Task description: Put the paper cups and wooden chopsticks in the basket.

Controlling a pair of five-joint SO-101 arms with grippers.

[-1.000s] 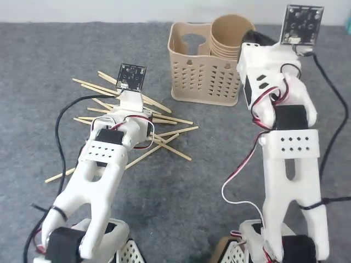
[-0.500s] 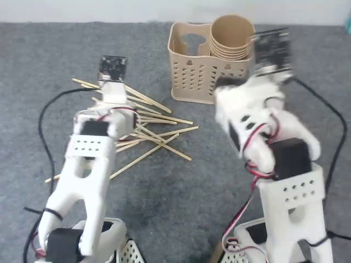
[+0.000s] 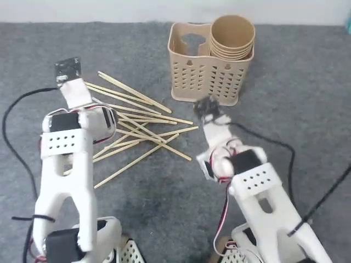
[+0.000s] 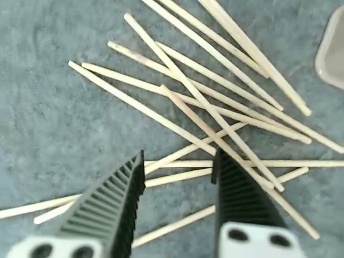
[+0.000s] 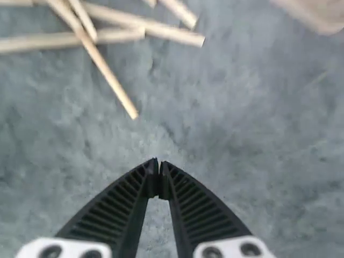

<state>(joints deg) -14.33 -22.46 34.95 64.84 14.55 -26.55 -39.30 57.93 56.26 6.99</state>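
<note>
The left end effector [image 4: 179, 158] hangs wide open and empty over the scattered wooden chopsticks [image 4: 185, 82]. The right end effector [image 5: 157, 164] is pinched closed on nothing, with chopstick ends just ahead of it. Beyond it, the basket [image 3: 192, 76] holds the stacked paper cups [image 3: 232, 33].

Left gripper [image 4: 180, 156] gapes wide — right gripper [image 5: 157, 163] pinched closed.

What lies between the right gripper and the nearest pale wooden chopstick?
Bare grey carpet; the right wrist view shows it between the shut right gripper and the pale wooden chopstick.
</note>
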